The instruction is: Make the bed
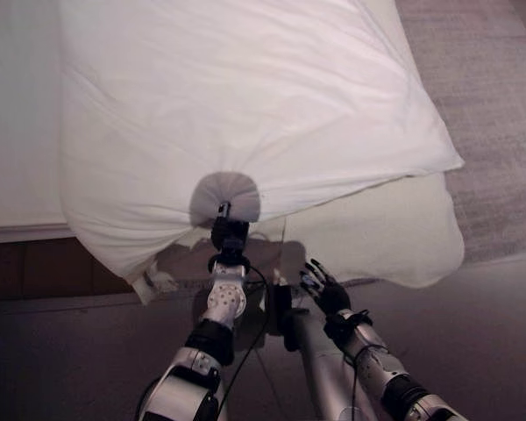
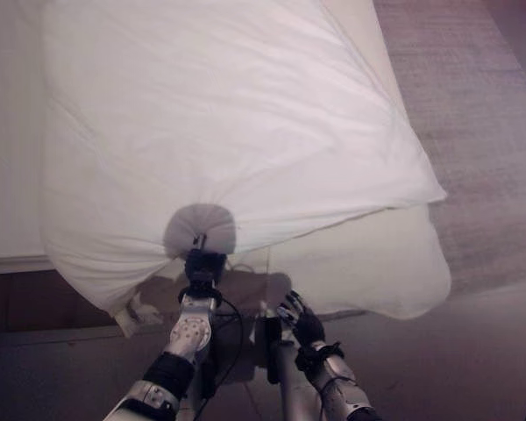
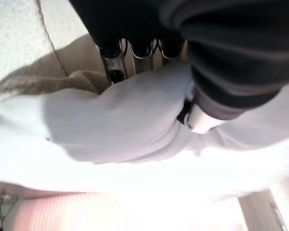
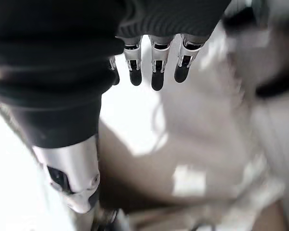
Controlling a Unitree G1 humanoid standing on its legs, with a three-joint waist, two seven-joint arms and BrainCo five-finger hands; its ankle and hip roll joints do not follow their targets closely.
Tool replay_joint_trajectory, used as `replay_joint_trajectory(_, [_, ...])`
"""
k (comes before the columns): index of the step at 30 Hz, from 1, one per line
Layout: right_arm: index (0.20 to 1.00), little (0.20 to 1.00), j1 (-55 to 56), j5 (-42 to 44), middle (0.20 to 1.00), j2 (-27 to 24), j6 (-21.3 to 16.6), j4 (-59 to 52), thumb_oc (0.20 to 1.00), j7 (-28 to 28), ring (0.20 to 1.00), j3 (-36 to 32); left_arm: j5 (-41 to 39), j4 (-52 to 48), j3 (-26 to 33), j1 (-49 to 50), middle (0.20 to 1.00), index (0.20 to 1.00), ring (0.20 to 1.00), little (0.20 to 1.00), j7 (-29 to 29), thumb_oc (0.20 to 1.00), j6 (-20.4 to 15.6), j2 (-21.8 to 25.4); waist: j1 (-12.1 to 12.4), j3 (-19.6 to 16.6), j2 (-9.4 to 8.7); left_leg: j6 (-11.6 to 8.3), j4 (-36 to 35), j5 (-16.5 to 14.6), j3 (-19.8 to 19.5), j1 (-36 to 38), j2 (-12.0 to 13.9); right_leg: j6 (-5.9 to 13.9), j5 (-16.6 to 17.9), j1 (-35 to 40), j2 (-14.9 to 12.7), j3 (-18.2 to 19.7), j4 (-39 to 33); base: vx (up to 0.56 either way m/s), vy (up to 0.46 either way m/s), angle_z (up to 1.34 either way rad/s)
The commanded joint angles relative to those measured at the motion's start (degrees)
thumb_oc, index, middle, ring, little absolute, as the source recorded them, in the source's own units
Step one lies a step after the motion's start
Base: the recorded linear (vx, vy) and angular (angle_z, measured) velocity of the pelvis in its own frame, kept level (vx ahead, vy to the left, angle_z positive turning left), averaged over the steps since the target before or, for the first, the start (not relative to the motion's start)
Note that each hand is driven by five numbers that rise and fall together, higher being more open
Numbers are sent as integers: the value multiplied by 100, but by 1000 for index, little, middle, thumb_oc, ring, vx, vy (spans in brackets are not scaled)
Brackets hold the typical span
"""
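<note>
Head views: a white duvet (image 1: pixel 245 105) lies over the corner of the bed, its near edge hanging past the mattress (image 1: pixel 394 232), whose pale corner shows uncovered below and to the right of the duvet's pointed right corner. The left hand (image 1: pixel 229 230) reaches up to the duvet's near edge, where the cloth gathers into radiating creases around the hand's grip, with a round grey shadow on it. A short white tag or tie (image 1: pixel 153 282) hangs from the lower left corner of the duvet. Grey carpet (image 1: pixel 491 105) lies to the right of the bed, and a dark bed base (image 1: pixel 44 267) shows beneath the mattress on the left.

Left wrist view: the fingers (image 3: pixel 116 50) and thumb (image 3: pixel 200 115) of the left hand are curled round a fold of the white cloth, pinching it between them.

Head views: the right hand (image 1: pixel 326 289) hangs free below the mattress edge, near the left forearm, touching nothing.

Right wrist view: its fingers (image 4: pixel 156 62) are straight and lightly spread, with the thumb (image 4: pixel 74 178) apart from them.
</note>
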Motion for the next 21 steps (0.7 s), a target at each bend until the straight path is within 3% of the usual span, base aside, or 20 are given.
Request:
replay_joint_trajectory(1, [1000, 1000, -310, 1065, 1000, 249, 17, -399, 1000, 73, 1000, 104, -107, -1088, -154, -115, 200, 200, 200, 200, -239, 200, -342, -117, 145, 75, 171, -135, -174, 88, -248, 10, 39, 804, 445, 248, -259, 306, -792, 34, 12, 22])
replay_joint_trajectory(5, [1000, 1000, -777, 2040, 1000, 531, 129, -425, 1000, 281, 1000, -50, -49, -1590, -52, -86, 200, 200, 200, 200, -57, 200, -631, -91, 330, 111, 235, -106, -161, 80, -288, 14, -30, 818, 445, 314, -347, 241, -802, 28, 27, 14])
replay_joint_trajectory(11, [1000, 1000, -1251, 2635, 1000, 623, 62, -826, 1000, 255, 1000, -283, 221, -2330, 121, -101, 200, 200, 200, 200, 307, 200, -1047, 31, 500, 144, 312, -63, -177, 59, -344, 47, -133, 833, 395, 388, -411, 194, -761, 34, 37, 10])
replay_joint_trajectory(15, [1000, 1000, -1497, 2958, 1000, 524, -264, -1256, 1000, 145, 1000, -781, 556, -2550, 406, -138, 200, 200, 200, 200, 701, 200, -1320, 200, 559, 171, 341, -31, -160, 13, -372, 57, -215, 871, 378, 422, -462, 184, -748, 26, 32, 9])
replay_joint_trajectory(21, [1000, 1000, -1559, 3130, 1000, 434, -534, -1593, 1000, 98, 1000, -1235, 957, -2782, 682, -89, 200, 200, 200, 200, 1058, 200, -1455, 360, 564, 129, 378, 7, -113, 4, -385, -10, -229, 872, 373, 364, -491, 183, -723, 17, 24, 5])
